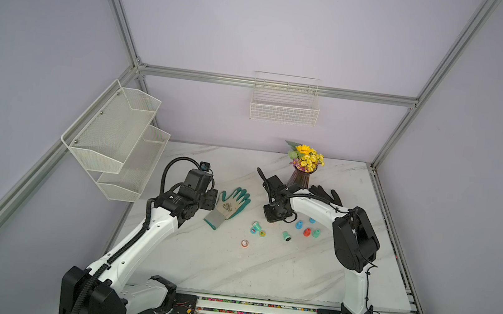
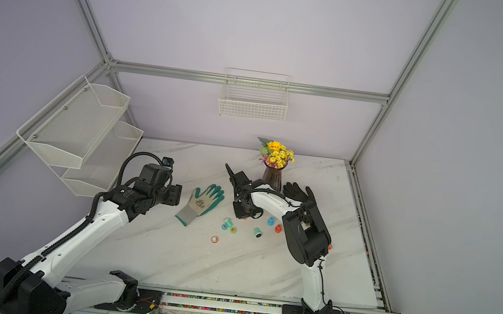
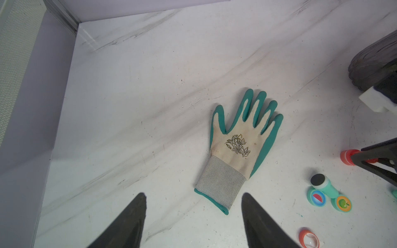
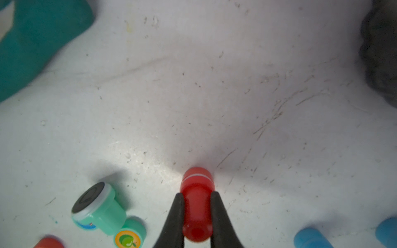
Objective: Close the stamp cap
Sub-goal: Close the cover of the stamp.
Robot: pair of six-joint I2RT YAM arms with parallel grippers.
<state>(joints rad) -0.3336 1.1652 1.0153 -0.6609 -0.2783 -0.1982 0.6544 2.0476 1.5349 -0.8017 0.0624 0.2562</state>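
My right gripper (image 4: pixel 197 198) is shut on a red stamp (image 4: pixel 196 184), which lies low over the marble table; in a top view the gripper (image 1: pixel 273 221) hides most of the stamp. In the left wrist view the stamp's flared end (image 3: pixel 347 157) pokes out past the right fingers. A loose red cap (image 1: pixel 244 243) with a clear inside lies alone nearer the front, also seen in the left wrist view (image 3: pixel 309 238). My left gripper (image 3: pixel 193 195) hangs open and empty above the table, just short of a green glove's cuff.
A green-and-cream glove (image 1: pixel 231 206) lies between the arms. A teal stamp (image 1: pixel 255 226) and sticker-topped caps (image 1: pixel 262 233) lie left of the right gripper, with several more stamps (image 1: pixel 307 232) to its right. Behind stand a flower vase (image 1: pixel 302 173) and a black glove (image 1: pixel 325 194).
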